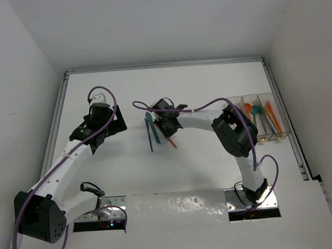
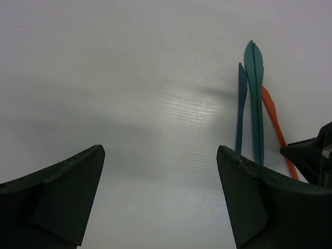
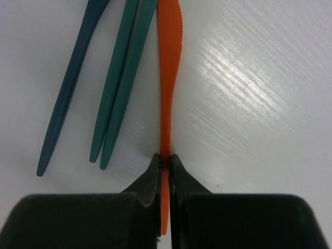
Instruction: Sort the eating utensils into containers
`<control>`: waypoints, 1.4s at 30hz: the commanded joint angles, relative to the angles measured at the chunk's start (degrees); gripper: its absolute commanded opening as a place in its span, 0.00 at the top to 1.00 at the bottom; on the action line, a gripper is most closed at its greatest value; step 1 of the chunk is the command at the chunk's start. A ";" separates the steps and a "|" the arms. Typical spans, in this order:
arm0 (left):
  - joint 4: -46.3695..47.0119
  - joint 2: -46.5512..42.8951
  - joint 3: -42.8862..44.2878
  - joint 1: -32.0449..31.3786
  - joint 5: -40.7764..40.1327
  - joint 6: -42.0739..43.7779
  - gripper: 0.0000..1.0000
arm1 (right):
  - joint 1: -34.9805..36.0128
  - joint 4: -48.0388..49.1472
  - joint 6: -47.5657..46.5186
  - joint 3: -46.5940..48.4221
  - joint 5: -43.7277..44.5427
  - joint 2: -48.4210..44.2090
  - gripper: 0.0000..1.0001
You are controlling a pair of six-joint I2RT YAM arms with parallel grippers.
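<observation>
Right gripper [image 1: 169, 134] reaches to the middle of the desk [image 1: 208, 81], at the orange knife [image 1: 172, 142]; the containers [image 1: 262, 137] stand at the right edge. From the left wrist, the left gripper [image 2: 161, 155] is spread wide above the desk, teal knives [image 2: 254, 104] near. From the right wrist, the right gripper clenches the orange knife's handle.

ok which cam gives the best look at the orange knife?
Right wrist. The orange knife fills the frame, serrated edge clear, handle pinched in the right gripper. Left wrist shows it small, beside the teal utensils. Top external shows only an orange sliver by that gripper.
</observation>
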 commanded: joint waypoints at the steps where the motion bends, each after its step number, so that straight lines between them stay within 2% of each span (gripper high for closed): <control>1: 1.90 -1.13 -0.11 -0.14 -0.18 -0.46 0.12 | 0.14 -4.11 0.12 -1.54 1.65 -0.49 1.00; 6: 1.98 -1.40 -0.12 -0.05 0.34 -0.38 0.12 | -2.06 -1.74 -1.54 -6.47 2.89 -8.31 1.00; 11: 2.16 -1.40 -0.20 -0.06 1.05 -0.29 0.12 | -6.98 -1.21 -3.57 -12.00 5.08 -21.38 1.00; 19: 2.69 -1.14 -0.38 -0.06 2.01 -0.11 0.12 | -22.26 -2.79 -9.45 -20.79 7.20 -36.61 1.00; 26: 3.04 -0.34 -0.38 -0.14 2.54 -0.02 0.12 | -37.98 -0.33 -15.78 -25.98 4.92 -38.82 1.00; 34: 3.22 0.54 -0.20 -0.14 2.89 -0.02 0.12 | -46.18 2.22 -20.80 -25.37 0.69 -35.06 1.00; 36: 3.13 0.62 -0.20 -0.14 2.81 -0.02 0.12 | -46.45 1.26 -21.15 -23.53 0.26 -33.47 0.93; 38: 3.13 0.71 -0.20 -0.14 2.54 -0.02 0.12 | -46.45 -0.50 -20.37 -22.12 -2.29 -31.88 0.76; 42: 3.13 0.71 -0.12 -0.06 2.37 -0.11 0.12 | -46.19 0.46 -17.03 -21.06 -3.61 -32.40 0.66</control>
